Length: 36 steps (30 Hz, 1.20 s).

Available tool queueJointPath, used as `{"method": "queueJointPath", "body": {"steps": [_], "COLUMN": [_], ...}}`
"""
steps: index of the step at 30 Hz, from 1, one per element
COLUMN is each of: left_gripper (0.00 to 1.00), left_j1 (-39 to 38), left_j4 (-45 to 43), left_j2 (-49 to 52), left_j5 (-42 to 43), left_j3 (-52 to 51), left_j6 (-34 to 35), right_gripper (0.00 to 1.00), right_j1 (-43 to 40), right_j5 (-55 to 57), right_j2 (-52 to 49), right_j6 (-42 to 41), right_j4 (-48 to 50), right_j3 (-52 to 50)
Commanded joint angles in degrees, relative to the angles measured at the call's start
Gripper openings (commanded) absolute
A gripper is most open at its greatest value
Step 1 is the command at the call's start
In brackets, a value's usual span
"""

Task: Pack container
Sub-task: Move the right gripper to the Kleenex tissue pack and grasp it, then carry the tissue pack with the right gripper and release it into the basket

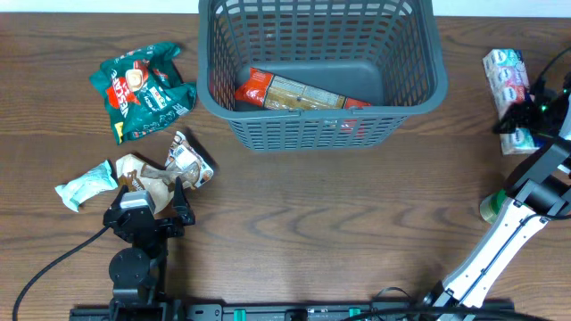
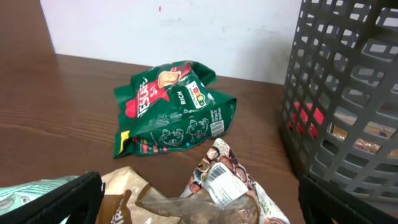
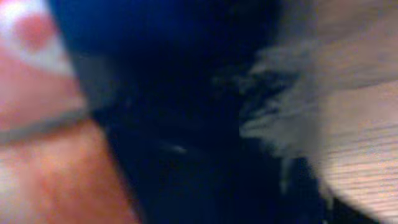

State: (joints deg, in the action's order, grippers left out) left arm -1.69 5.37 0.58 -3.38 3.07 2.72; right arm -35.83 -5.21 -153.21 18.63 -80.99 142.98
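Brown worktop [image 1: 312, 205] holds the basket [image 1: 312, 125]. Left gripper [image 1: 153, 191] is spread wide above a bag [image 1: 143, 169]; right gripper [image 1: 525, 111], cannot tell.

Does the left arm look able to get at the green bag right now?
Probably yes: the green bag lies uncovered, just beyond the brown packet at the open left gripper, clear of the basket.

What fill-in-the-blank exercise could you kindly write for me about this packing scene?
1. Inside the grey basket lies a packet with ___ ends.
2. In the overhead view, the green coffee bag lies to the ___ of the basket.
3. The left hand stands ___, with brown packets below its fingers.
Missing words: red; left; open.
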Motion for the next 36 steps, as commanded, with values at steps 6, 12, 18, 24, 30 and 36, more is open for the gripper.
{"method": "queueJointPath", "body": {"steps": [6, 12, 18, 24, 30, 36], "left_gripper": [0.99, 0.99, 0.99, 0.99, 0.99, 0.99], "left_j1": [0.13, 0.13, 0.13, 0.13, 0.13, 0.13], "left_j4": [0.74, 0.74, 0.74, 0.74, 0.74, 0.74], "left_j2": [-0.35, -0.35, -0.35, -0.35, -0.35, -0.35], "left_j5": [-0.13, -0.13, -0.11, -0.11, -0.13, -0.11], "left_j3": [-1.73, -1.73, -1.73, -1.73, -1.73, -1.73], "left_j6": [-0.55, -0.55, -0.55, -0.55, -0.55, -0.55], "right_gripper": [0.01, 0.01, 0.01, 0.02, 0.01, 0.01], "right_j1": [0.07, 1.55, 5.09, 11.43, 23.98, 36.24], "right_j5": [-7.56, -11.76, -11.80, -11.74, -11.72, -11.47], "right_j2": [-1.14, 6.27, 22.43, 40.68, 52.50, 53.46], "right_j6": [-0.63, -0.61, -1.09, -1.40, 9.07, 23.04], "right_j4": [-1.75, -2.10, 3.17, 10.49, 13.09, 7.06], "right_j3": [-0.26, -0.04, -0.04, -0.04, -0.04, -0.07]}}
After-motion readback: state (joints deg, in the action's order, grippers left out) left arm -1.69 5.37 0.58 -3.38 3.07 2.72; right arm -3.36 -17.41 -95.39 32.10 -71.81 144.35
